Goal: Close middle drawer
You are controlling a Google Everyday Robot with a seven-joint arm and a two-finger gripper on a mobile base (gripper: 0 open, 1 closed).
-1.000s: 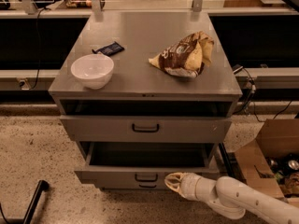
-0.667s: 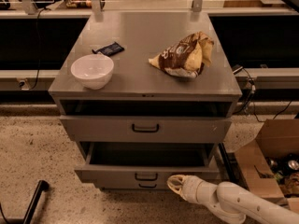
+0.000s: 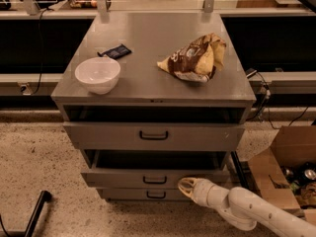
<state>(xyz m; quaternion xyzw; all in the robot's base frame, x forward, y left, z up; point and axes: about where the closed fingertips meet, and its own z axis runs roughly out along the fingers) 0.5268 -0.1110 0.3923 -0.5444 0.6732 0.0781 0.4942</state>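
The middle drawer is a wide grey metal drawer with a low front panel and a small black centre handle. It stands pulled out, its dark box showing under the top drawer. My gripper, cream-tipped on a white arm, comes in from the lower right. It rests against the right part of the middle drawer's front panel, just right of the handle.
The top drawer, taller-fronted, juts out slightly above; the bottom drawer sits below. On the cabinet top are a white bowl, a chip bag and a dark packet. An open cardboard box stands at right.
My gripper has shifted slightly up and toward the cabinet against the middle drawer's front. The drawer's front has slid back a little, so less of its box shows.
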